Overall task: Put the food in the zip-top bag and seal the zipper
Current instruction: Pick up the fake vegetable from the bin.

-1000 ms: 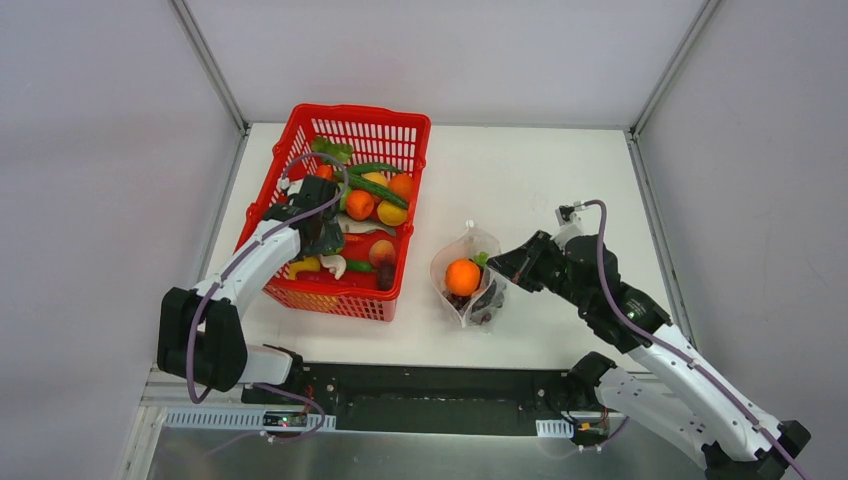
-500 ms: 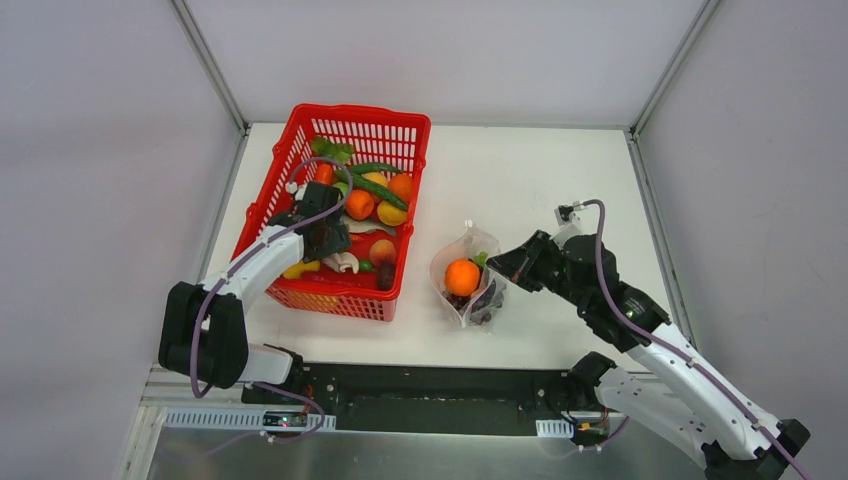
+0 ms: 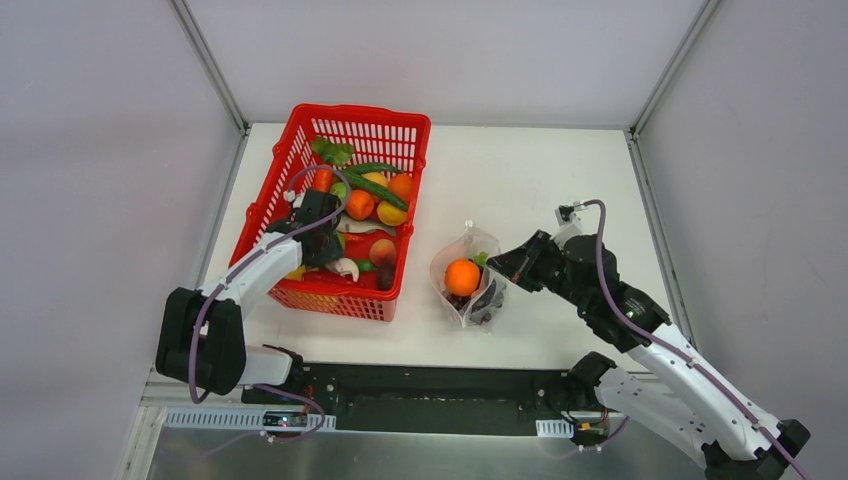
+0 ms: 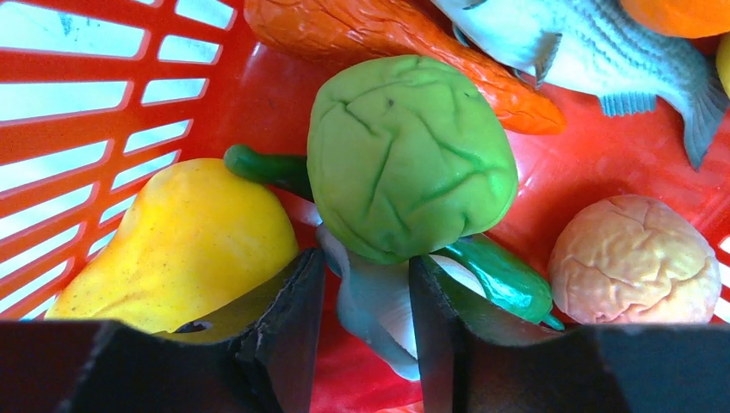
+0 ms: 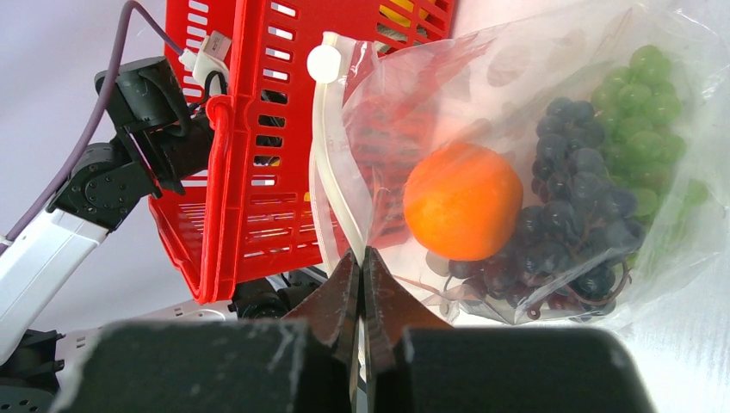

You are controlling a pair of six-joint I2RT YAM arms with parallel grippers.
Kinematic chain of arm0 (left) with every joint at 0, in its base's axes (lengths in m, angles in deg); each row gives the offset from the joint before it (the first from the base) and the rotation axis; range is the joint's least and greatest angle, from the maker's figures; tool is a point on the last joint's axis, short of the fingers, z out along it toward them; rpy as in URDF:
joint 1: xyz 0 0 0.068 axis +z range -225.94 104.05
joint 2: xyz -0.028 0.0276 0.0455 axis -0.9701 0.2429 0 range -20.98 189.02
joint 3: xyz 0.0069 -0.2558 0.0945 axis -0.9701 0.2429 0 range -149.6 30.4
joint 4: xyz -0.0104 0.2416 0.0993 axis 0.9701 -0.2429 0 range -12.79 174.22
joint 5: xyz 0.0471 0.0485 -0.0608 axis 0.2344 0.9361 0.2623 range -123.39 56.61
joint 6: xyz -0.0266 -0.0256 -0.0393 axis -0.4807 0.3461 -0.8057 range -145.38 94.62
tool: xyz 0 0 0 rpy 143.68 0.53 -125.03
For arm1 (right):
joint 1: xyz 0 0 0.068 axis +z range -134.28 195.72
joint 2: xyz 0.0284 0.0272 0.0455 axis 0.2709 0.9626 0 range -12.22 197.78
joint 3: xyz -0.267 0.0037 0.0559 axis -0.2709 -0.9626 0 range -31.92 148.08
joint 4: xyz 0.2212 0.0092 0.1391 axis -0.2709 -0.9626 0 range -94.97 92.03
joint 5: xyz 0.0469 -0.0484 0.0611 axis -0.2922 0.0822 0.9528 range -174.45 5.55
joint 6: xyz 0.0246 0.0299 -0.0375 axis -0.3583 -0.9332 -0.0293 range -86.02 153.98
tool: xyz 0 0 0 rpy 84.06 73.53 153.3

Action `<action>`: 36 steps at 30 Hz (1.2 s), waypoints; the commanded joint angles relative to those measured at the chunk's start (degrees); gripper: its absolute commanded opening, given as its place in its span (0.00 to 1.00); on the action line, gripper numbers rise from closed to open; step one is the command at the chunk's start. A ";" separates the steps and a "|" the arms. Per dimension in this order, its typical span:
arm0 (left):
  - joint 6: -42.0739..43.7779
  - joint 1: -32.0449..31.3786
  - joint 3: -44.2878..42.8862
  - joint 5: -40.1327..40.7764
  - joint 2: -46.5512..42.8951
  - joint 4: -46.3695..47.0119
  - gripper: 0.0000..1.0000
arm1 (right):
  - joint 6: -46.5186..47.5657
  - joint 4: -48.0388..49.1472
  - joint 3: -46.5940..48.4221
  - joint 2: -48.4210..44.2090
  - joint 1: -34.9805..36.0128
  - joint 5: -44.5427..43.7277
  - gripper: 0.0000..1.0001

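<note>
Left claw [image 4: 366,262] reaching down inside red basket [image 3: 355,118], fingers standing partly apart, flanking white piece [image 4: 379,305] beneath wrinkled green ball [image 4: 409,155]; cannot tell whether gripping. Right claw [image 5: 362,258] pinching edge of zip-top bag [image 5: 430,103], jaws pressed together. Bag resting on surface [image 3: 520,180] just right of basket, holding orange ball [image 5: 463,200], dark grapes [image 5: 577,198].
</note>
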 commanded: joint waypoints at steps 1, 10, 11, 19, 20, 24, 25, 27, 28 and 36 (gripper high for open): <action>-0.15 0.21 2.00 -2.35 -2.02 -1.75 0.36 | -0.61 0.96 0.32 -0.29 -0.27 -0.77 0.00; 1.11 0.12 1.36 -4.15 -5.71 -2.75 0.05 | -0.74 1.36 0.15 0.02 -0.21 -0.66 0.00; 1.32 0.12 1.10 -4.15 -6.24 -3.10 0.03 | -0.75 1.39 0.15 -0.02 -0.26 -0.60 0.00; 2.22 0.04 -0.65 -6.03 -13.17 -4.49 0.00 | -0.80 1.67 0.37 0.18 -0.26 -0.43 0.00; 2.22 0.04 -0.76 -6.30 -14.18 -4.37 0.00 | -0.75 1.66 0.41 0.19 -0.28 -0.34 0.00; 2.35 0.04 -1.33 -6.26 -17.04 -4.10 0.00 | -0.82 1.73 0.34 0.20 -0.28 -0.22 0.00; 2.46 0.04 -1.52 -6.10 -17.33 -4.19 0.00 | -0.85 1.81 0.28 0.23 -0.28 -0.15 0.00; 2.50 0.04 -1.58 -5.67 -18.18 -4.30 0.00 | -0.83 1.89 0.14 0.23 -0.26 -0.17 0.00; 2.42 0.04 -1.58 -5.73 -18.62 -4.30 0.00 | -0.89 1.92 0.03 0.20 -0.27 -0.29 0.00; 1.55 -0.05 -3.77 -9.33 -23.26 -4.83 0.00 | -1.35 2.22 -0.29 -0.20 -0.22 0.07 0.00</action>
